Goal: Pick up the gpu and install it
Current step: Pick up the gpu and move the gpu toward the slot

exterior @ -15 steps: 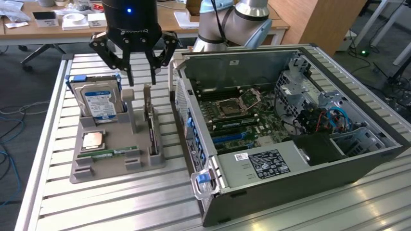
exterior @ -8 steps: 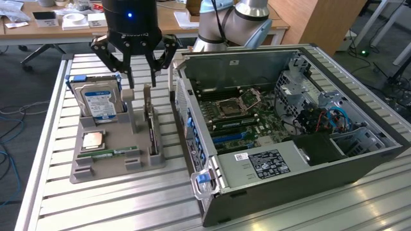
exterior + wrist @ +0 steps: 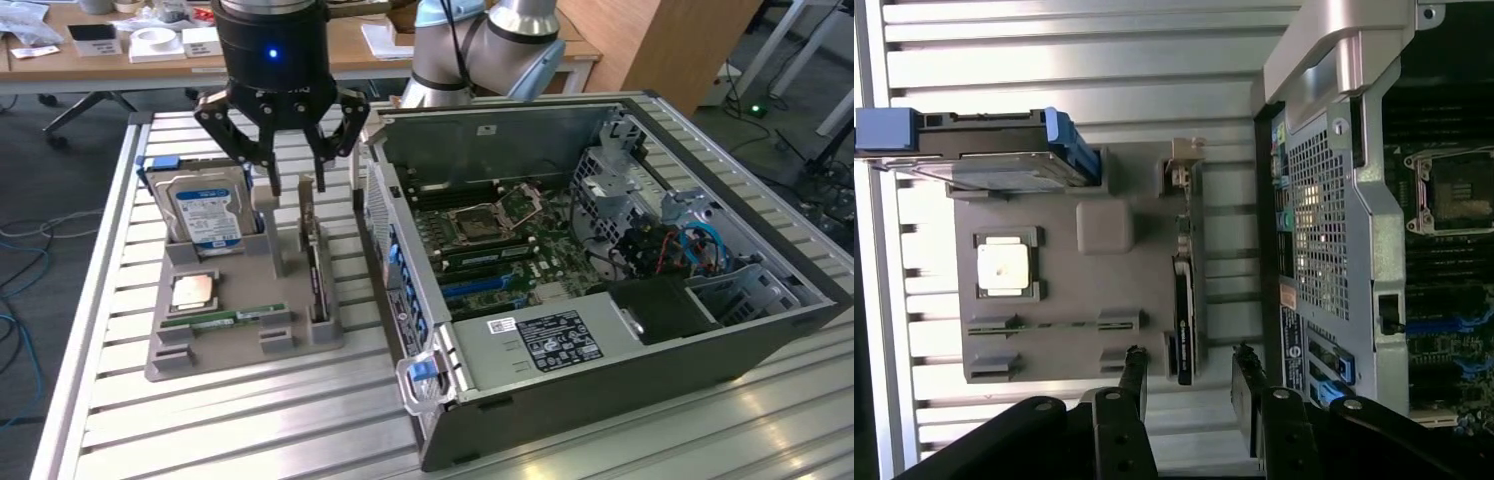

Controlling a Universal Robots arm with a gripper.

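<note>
- The hand (image 3: 300,180) is hovering over the grey holder (image 3: 214,355) on the slatted surface (image 3: 200,430). It is standing partly open and gripping nothing.
- The gpu (image 3: 316,280) is standing on edge in a slot of that holder, on the side nearest the open computer case (image 3: 627,330).
- In the wrist view, the gpu is lining up with the gap between the fingertips (image 3: 1134,372), which are not closing on it.
- The hard drive (image 3: 207,210) and RAM stick (image 3: 234,318) are sitting in other places in the holder.
- Progress: judged early, since the hand is only positioning for the grasp. Lifting the gpu and seating it in the case are both remaining.
</note>
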